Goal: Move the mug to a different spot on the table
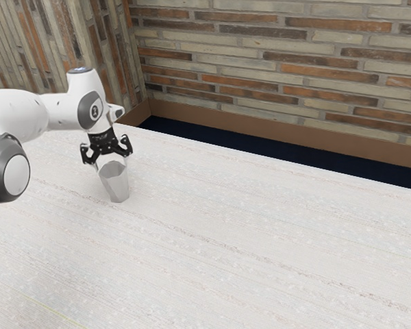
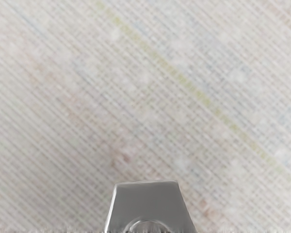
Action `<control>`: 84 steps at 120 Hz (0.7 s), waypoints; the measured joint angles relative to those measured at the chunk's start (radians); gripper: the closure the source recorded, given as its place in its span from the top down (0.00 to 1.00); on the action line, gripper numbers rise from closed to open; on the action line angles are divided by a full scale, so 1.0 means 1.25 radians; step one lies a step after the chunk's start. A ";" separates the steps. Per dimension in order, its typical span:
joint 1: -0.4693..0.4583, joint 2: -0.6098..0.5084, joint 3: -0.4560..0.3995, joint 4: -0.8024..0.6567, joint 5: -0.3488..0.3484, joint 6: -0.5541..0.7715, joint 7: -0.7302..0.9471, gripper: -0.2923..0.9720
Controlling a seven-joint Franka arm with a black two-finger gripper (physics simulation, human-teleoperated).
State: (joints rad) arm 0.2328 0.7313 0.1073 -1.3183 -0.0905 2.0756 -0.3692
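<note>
A grey faceted mug (image 1: 114, 180) stands upright on the pale wooden table (image 1: 260, 240), toward the exterior view's left. My black gripper (image 1: 107, 156) hangs directly over its rim, pointing down. Its fingers (image 1: 86, 156) are spread open, wider than the mug's mouth, and I see no contact with the mug's sides. In the wrist view the mug (image 2: 148, 206) appears as a grey angular shape just under my hand, with the table's grain around it.
The table stretches wide toward the exterior view's right and front. Its far edge drops to a dark floor strip (image 1: 274, 147) in front of a brick wall (image 1: 294, 62).
</note>
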 joint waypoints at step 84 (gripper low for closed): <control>0.010 0.034 -0.003 0.044 -0.028 -0.018 -0.032 0.76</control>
State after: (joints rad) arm 0.2455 0.7734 0.1038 -1.2630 -0.1249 2.0537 -0.4093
